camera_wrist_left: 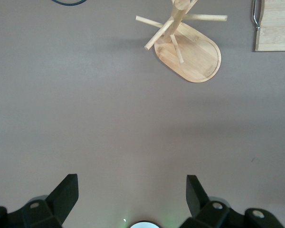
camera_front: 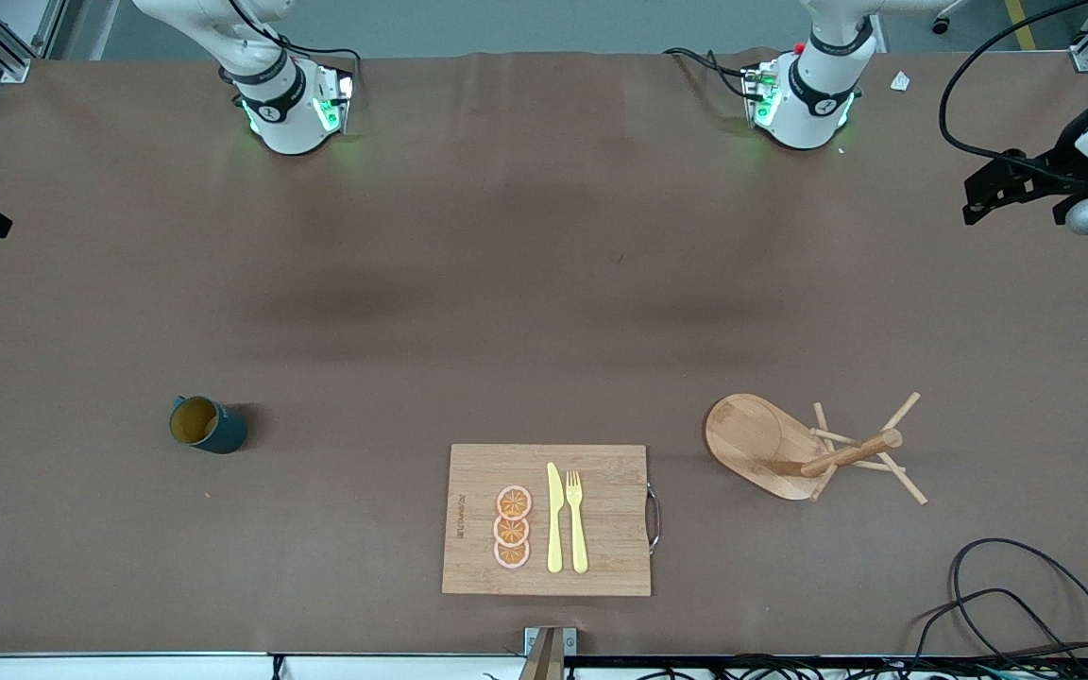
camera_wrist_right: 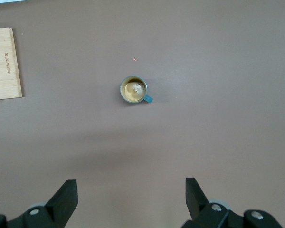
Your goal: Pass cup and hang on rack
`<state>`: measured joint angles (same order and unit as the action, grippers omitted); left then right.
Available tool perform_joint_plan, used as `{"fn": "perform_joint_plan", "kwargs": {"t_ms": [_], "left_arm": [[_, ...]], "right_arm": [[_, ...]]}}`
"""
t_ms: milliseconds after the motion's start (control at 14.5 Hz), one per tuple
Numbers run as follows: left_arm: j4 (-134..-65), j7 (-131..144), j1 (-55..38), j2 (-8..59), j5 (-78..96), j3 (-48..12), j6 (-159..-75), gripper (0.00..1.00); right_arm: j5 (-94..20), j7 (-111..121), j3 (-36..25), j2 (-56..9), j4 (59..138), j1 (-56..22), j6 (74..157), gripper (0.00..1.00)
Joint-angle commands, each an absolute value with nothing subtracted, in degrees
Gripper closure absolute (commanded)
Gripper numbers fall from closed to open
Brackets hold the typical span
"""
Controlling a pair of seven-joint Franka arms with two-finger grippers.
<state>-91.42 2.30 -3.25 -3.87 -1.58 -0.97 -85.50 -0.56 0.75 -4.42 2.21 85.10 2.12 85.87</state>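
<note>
We list: right gripper [camera_wrist_right: 131, 199] with fingers [camera_wrist_right: 66, 194] spread wide, high over table [camera_wrist_right: 218, 118], upright cup [camera_wrist_right: 133, 90], cutting board [camera_wrist_right: 4, 61] corner well apart.

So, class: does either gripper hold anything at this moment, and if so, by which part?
Nothing is held. The left gripper and right gripper are both open and empty above bare table. The cup stands alone on the table.

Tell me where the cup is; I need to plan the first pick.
The cup stands upright on the table toward the right arm's end, beside the cutting board and apart from it.
</note>
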Motion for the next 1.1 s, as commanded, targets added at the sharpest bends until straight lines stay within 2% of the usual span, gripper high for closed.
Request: {"fn": "perform_joint_plan", "kwargs": {"t_ms": [0, 619, 826, 1032], "left_arm": [[-90.79, 1.67, -3.34, -4.04, -2.55, -0.97, -85.52, 0.00], [-90.79, 1.67, -3.34, -3.95, -2.55, -0.97, -85.87, 0.00], [-90.79, 1.58, -3.16, -4.04, -2.46, -0.97, -85.78, 0.00], [-90.62, 1.67, -2.81, -4.48, -2.46, -0.70, -85.61, 0.00]], "right_arm": [[-0.70, 0.26, -4.04, 2.81, 85.17, 2.73, 85.69, 0.00], [-0.79, 0.44, -4.04, 1.94, 85.17, 2.81, 85.87, 0.00], [-0.97, 0.35, -3.96, -1.57, 85.17, 2.64, 87.18, 0.00], [-1.14, 0.35, -3.78, -7.28, 85.25, 2.11, 92.36, 0.00]]}}
